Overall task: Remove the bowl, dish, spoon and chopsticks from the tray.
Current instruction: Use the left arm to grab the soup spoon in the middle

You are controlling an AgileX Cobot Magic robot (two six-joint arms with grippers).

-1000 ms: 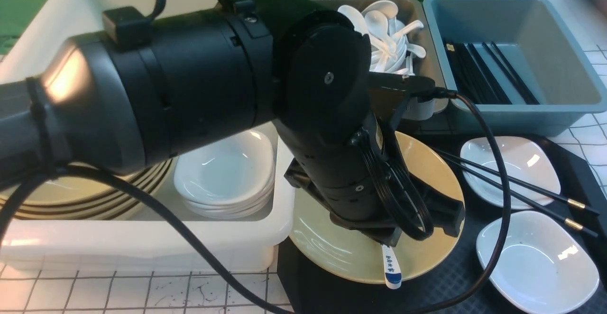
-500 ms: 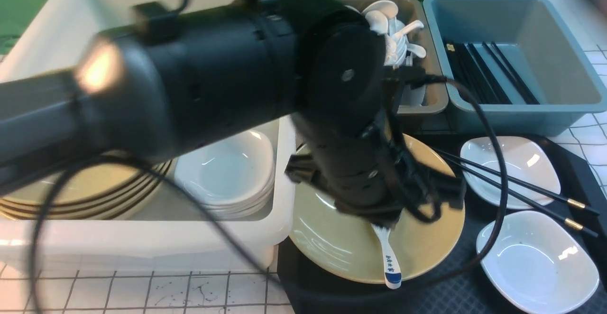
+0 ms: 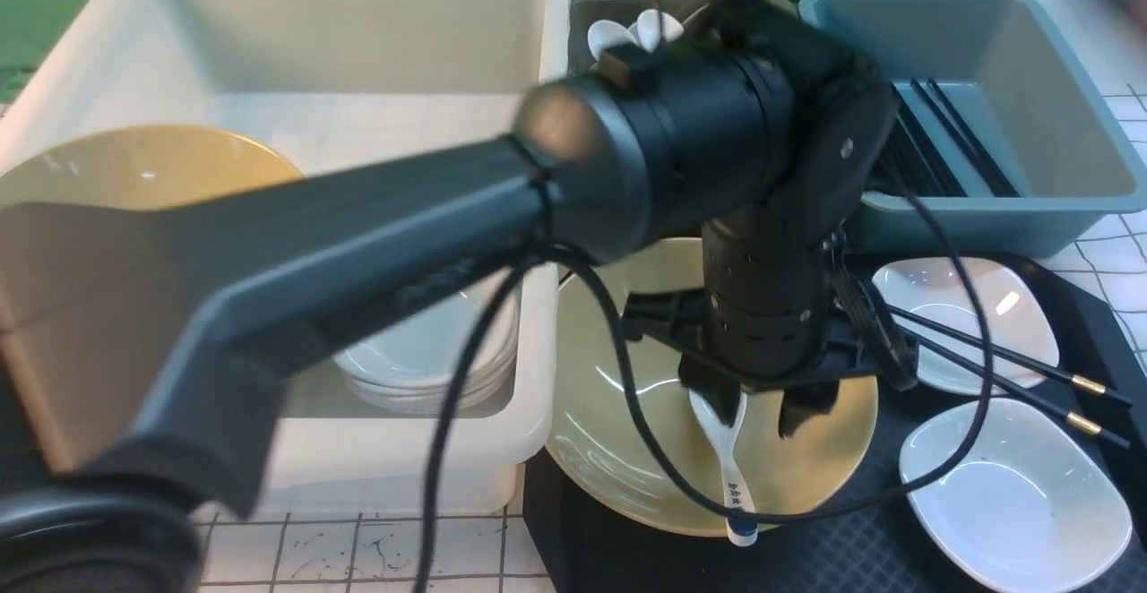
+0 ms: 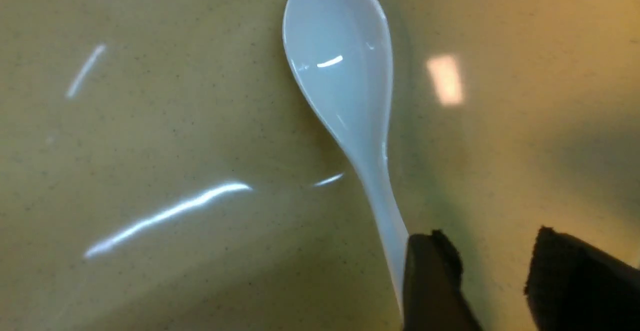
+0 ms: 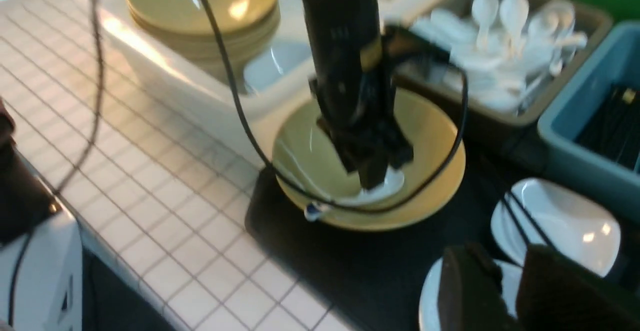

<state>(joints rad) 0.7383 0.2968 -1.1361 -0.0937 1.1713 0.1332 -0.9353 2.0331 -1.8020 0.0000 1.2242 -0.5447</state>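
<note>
White-tiled counter (image 3: 358,548) holds the tray (image 3: 860,548); inside the bowl (image 3: 609,432), the open left gripper (image 3: 753,409) should straddle the spoon (image 3: 728,459) handle squarely before closing.

Olive-yellow bowl (image 3: 582,432), white-and-blue spoon (image 3: 728,468)

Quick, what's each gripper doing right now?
Left gripper: open above the bowl, not gripping the spoon.
Right gripper: holding nothing; part open.
</note>
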